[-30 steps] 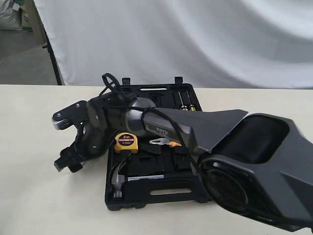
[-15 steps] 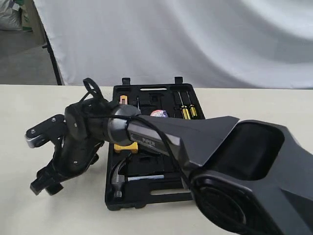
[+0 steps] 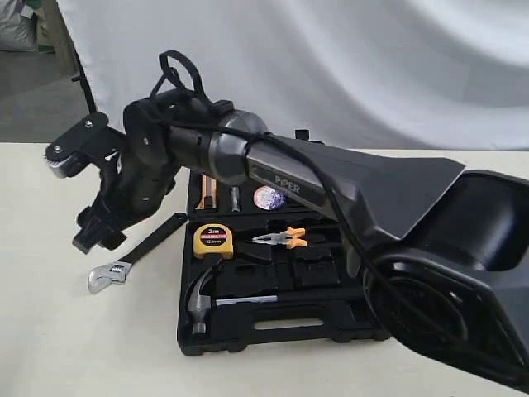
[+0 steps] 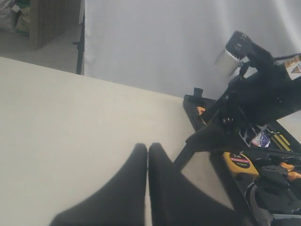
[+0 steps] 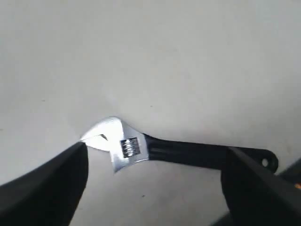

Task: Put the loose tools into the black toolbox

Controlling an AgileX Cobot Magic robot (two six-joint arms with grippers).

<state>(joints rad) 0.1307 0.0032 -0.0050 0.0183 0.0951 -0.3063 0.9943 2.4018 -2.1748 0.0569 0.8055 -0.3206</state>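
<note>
One tool lies loose: the wrench (image 3: 136,252), on the desk just beside the toolbox's (image 3: 273,335) left edge. The right gripper (image 3: 97,236) hovers over it, jaws spread and empty. Step in hand: wrench pickup. Next move: descend, straddle the handle, clench. The hammer (image 3: 202,302) is already boxed.

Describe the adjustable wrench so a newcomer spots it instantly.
Find the open black toolbox on the pale table. Left of it in the exterior view lies the adjustable wrench, flat on the tabletop. Silver head, black handle, the only tool outside the case.
</note>
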